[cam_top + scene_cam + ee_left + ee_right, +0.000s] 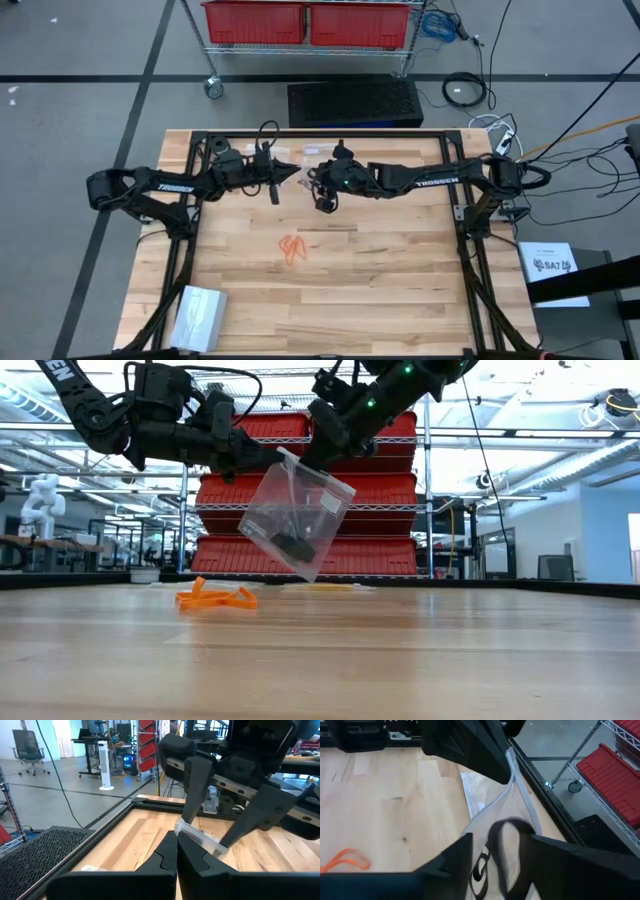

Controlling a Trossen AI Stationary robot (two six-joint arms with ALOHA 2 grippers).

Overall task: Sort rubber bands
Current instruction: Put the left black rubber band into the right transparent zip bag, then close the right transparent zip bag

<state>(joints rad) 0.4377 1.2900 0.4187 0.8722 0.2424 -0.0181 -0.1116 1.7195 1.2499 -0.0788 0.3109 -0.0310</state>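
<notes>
Low view: a clear bag (pixel 298 512) hangs in the air between both grippers.
Orange rubber bands (pixel 215 597) lie near the tabletop's (pixel 400 660) middle. Farther back, the left gripper (pixel 268 457) pinches the bag's top edge; the right gripper (pixel 322 452) stands parted at the bag's mouth, black bands (pixel 293 545) inside the bag.

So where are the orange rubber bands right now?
The orange rubber bands lie loose on the table's middle in the high view, nearer the front than both hands, the left of which holds the clear bag.
</notes>
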